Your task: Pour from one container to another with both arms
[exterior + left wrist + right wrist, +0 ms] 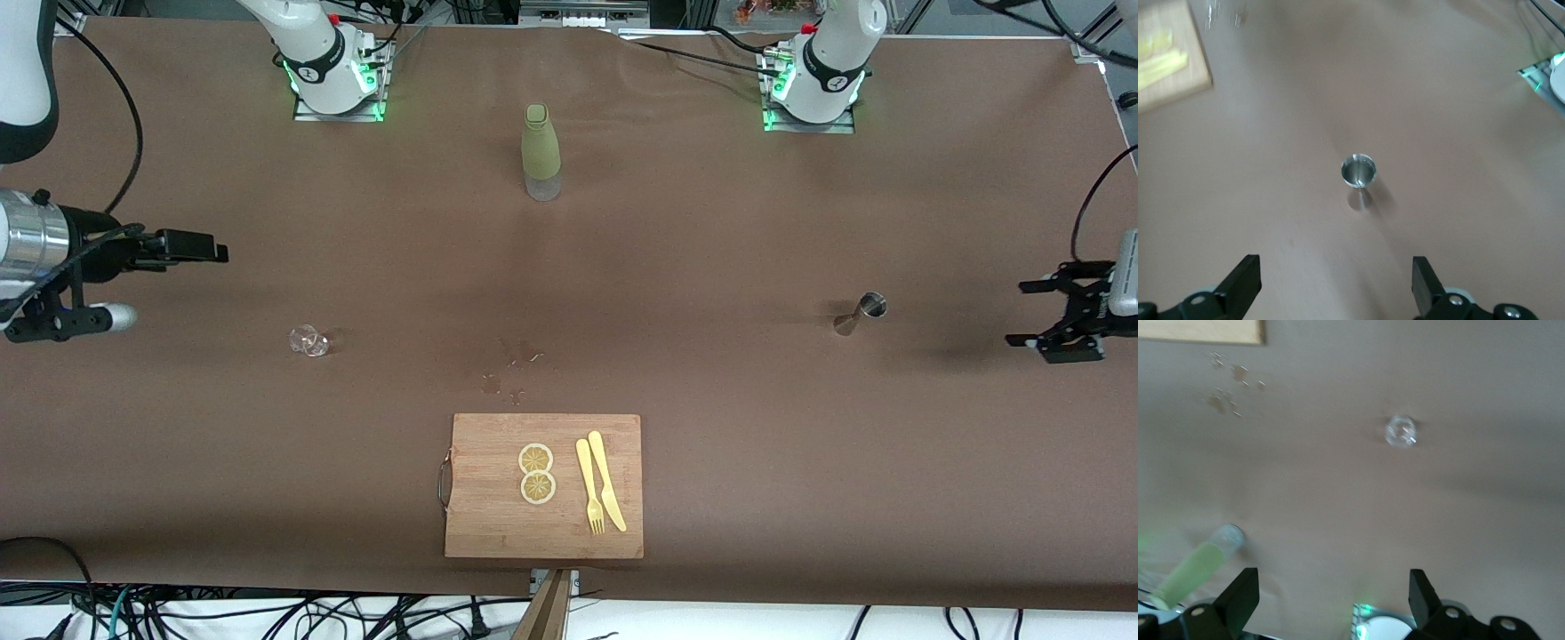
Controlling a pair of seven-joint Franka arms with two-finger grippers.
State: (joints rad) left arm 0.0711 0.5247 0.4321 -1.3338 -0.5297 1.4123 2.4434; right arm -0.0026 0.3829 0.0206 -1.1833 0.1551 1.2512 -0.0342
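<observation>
Both arms out wide, nothing in either gripper.

My landmark is the metal cup (pixel 872 307): it stands upright toward the left arm's end, one glass (pixel 308 340) well apart toward the right arm's end. I can't tell pre-grasp from post-release. Left gripper (pixel 1038 313) hovers just past the cup, right gripper (pixel 169 283) past the glass, fingers spread on both. Also: one bottle (pixel 541 153), one board (pixel 498 524), two lemon slices (pixel 536 473), one fork (pixel 588 485), one knife (pixel 606 480).

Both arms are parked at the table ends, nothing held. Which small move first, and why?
Probably lower the open left gripper onto the small steel measuring cup it faces. The cup stands upright and untouched, and the open right gripper can then go to the small clear glass.
</observation>
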